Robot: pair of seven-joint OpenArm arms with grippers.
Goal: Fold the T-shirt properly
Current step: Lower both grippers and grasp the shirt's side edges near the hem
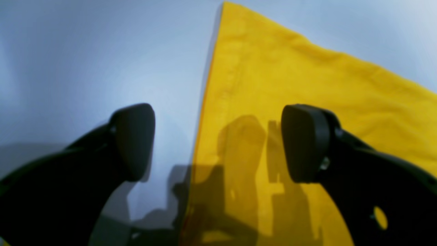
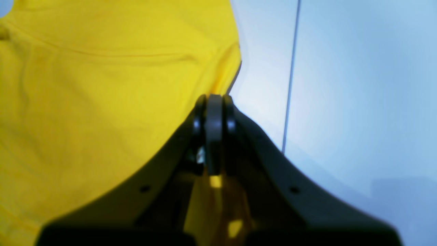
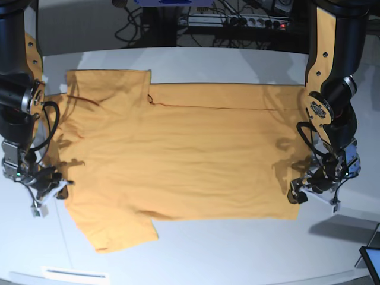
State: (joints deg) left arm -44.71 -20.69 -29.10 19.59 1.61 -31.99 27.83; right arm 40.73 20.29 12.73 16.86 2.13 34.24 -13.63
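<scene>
The orange-yellow T-shirt [image 3: 178, 154] lies spread flat on the white table [image 3: 237, 255], with its sleeves toward the left of the base view and its hem toward the right. My left gripper [image 3: 298, 193] hovers at the hem's lower corner. In the left wrist view the left gripper [image 1: 218, 143] is open, its fingers straddle the straight edge of the T-shirt [image 1: 290, 78], and nothing is between them. My right gripper [image 3: 56, 184] sits at the opposite edge. In the right wrist view the right gripper [image 2: 214, 102] is shut, and a raised fold of the T-shirt [image 2: 85, 102] runs into its tips.
A thin seam [image 2: 292, 68] runs across the tabletop beside the right gripper. Cables and a power strip [image 3: 237, 24] lie beyond the table's far edge. A dark tablet corner [image 3: 371, 258] pokes in at the lower right. Both arm columns stand at the table's sides.
</scene>
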